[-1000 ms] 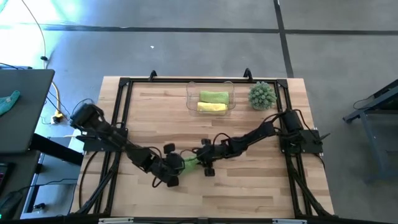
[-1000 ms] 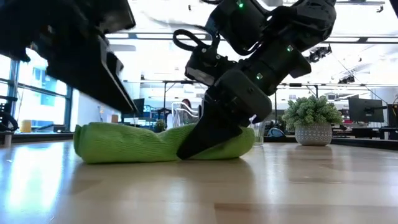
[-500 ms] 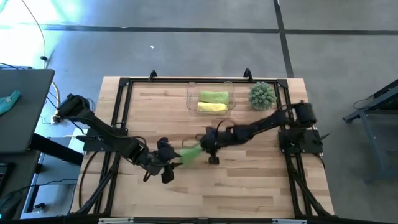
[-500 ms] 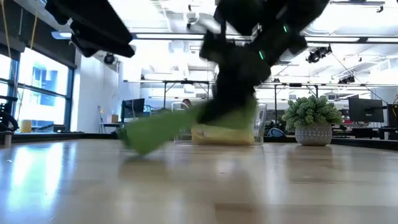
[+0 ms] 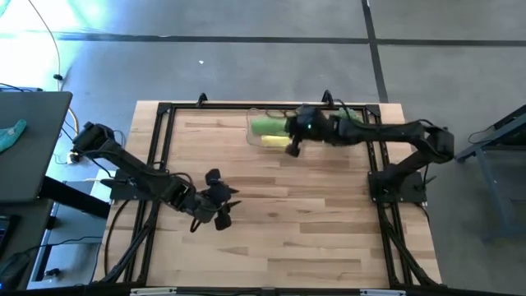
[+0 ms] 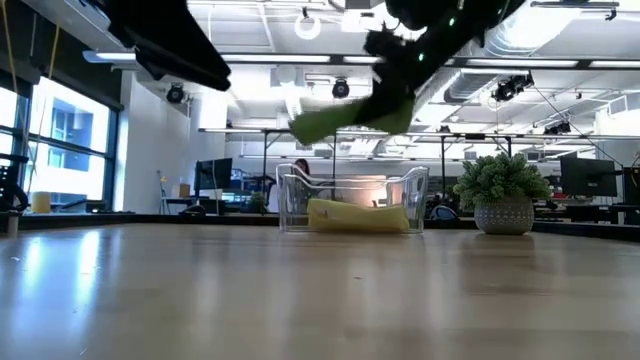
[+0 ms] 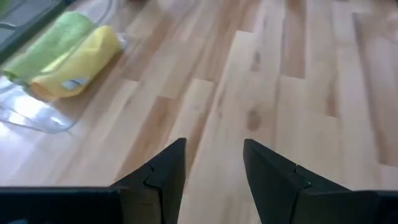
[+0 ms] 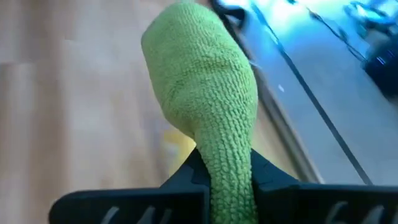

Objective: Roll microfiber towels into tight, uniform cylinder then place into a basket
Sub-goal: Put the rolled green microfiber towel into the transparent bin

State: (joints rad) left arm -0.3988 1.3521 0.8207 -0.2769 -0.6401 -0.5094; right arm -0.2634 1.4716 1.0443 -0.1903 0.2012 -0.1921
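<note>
we see the right gripper (image 5: 290,131) clenched on a rolled lime green towel (image 5: 267,126), held in the air over the clear basket (image 5: 253,138) at the far edge of the table (image 5: 329,238). in the right wrist view the two dark fingers (image 8: 186,177) pinch the roll (image 8: 202,118) near one end, and the rest of the cylinder juts out ahead of the claw, thick and rounded at its free tip. in the low view the same towel (image 6: 340,118) hangs tilted just below the right gripper (image 6: 395,85) and clearly above the basket's (image 6: 415,195) rim, not touching it.

directly beneath the claw, inside the basket, lies a yellow towel (image 6: 355,215), rolled and resting on the basket floor. the left wrist view shows a second green towel (image 7: 46,40) lying against the yellow one (image 7: 81,62) in the same tub (image 7: 37,118). just to the right gripper's side, near the table's far corner, stands a spiky green plant (image 6: 502,182) in a pale pot.

the left gripper (image 5: 220,201) sits well apart from the right claw, high over the bare wood in the near left part of the table. its fingers (image 7: 165,180) stand released with a clear gap between them, and nothing lies in that gap but table boards.
</note>
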